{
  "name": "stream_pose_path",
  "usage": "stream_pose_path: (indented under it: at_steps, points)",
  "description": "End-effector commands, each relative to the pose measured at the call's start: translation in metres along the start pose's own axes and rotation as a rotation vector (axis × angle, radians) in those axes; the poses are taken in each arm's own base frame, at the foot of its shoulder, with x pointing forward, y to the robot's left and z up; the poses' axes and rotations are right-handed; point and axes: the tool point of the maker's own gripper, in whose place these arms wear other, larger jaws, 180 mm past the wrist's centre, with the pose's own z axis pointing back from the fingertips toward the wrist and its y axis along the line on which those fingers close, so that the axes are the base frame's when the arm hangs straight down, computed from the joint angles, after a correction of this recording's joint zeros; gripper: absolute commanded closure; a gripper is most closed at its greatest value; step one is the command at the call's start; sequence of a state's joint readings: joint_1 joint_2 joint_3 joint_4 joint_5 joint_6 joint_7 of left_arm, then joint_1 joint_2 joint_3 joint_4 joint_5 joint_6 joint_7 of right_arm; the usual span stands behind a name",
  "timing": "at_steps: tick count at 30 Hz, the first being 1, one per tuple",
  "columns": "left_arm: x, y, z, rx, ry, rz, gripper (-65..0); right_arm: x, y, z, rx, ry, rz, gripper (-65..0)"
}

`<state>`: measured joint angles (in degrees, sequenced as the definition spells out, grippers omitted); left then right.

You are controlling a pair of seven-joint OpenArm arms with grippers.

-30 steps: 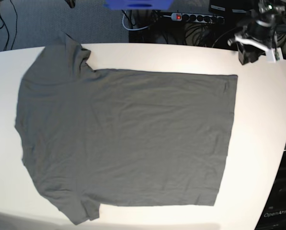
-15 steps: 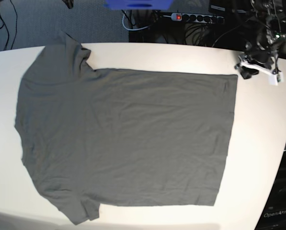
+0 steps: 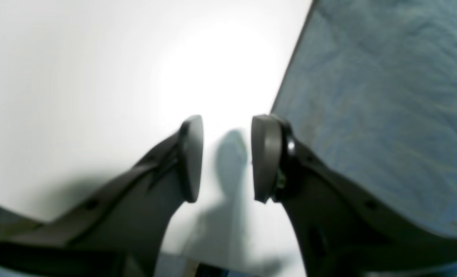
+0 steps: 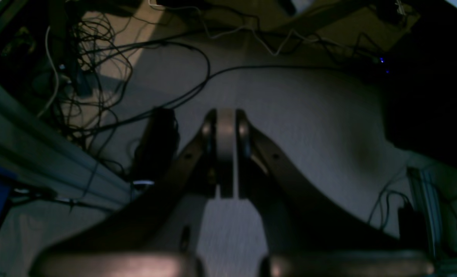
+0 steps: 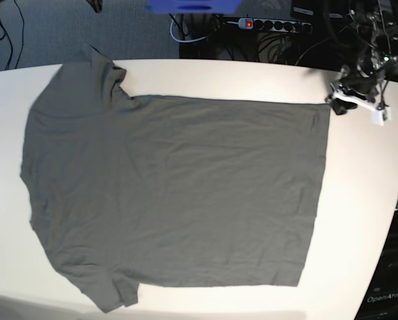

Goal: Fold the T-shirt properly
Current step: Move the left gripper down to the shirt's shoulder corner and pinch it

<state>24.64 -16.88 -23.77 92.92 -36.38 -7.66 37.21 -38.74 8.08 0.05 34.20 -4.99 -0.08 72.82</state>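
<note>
T-shirt lies flat and unfolded across the table, bare margin along its hem. Left end effector has descended to the far hem corner, part open, holding nothing: first grasp looks imminent. Right end effector shut, empty, off the table.

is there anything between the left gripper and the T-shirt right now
Nothing visible. The left gripper, jaws apart and empty, hangs over bare white table just beside the T-shirt; its hem edge lies right next to one finger, with only open tabletop between.
</note>
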Motion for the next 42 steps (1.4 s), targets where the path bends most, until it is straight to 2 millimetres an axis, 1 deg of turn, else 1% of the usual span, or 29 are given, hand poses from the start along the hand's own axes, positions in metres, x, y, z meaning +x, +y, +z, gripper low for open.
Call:
stream_pose_path:
  at_steps: [1,4,11,12,15,18,20,25,28,33,35,42]
  points:
    - [0.013,-0.007,0.002,-0.031,-0.038,-0.023,-20.6,-0.001,-0.004,0.009,-0.004,0.008,0.004,-1.0]
    - [0.013,-0.012,0.002,-0.059,-0.037,-0.044,-20.6,-0.003,-0.005,0.005,-0.006,0.019,0.005,-1.0]
    - [0.012,-0.011,0.001,-0.057,-0.034,-0.040,-20.6,-0.003,-0.005,0.004,-0.006,0.016,0.004,-1.0]
    - [0.008,-0.008,-0.001,-0.052,-0.023,-0.034,-20.6,-0.003,-0.005,0.004,-0.006,0.016,0.002,-1.0]
    - [0.005,-0.001,-0.011,-0.039,-0.007,-0.006,-20.6,-0.003,-0.005,0.004,-0.006,0.016,0.002,-1.0]
    - [-0.009,0.010,-0.017,-0.017,0.030,0.023,-20.9,-0.003,-0.005,0.004,-0.006,0.016,0.002,-1.0]
    - [-0.012,0.013,-0.019,-0.013,0.037,0.031,-20.9,-0.003,-0.005,0.004,-0.006,0.016,0.002,-1.0]
    - [-0.007,0.009,-0.021,-0.022,0.031,0.032,-20.9,-0.002,-0.005,0.003,-0.006,0.014,0.002,-1.0]
    - [-0.008,0.008,-0.021,-0.025,0.035,0.032,-20.9,-0.002,-0.005,0.003,-0.006,0.014,0.002,-1.0]
    - [-0.025,-0.010,-0.021,-0.104,0.121,-0.026,-20.9,-0.002,-0.004,0.002,-0.005,0.012,0.002,-1.0]
    - [-0.024,-0.013,-0.022,-0.117,0.133,-0.036,-20.9,-0.002,-0.004,0.002,-0.005,0.012,0.002,-1.0]
    - [-0.026,-0.012,-0.022,-0.115,0.152,-0.041,-20.9,-0.002,-0.004,0.002,-0.005,0.012,0.002,-1.0]
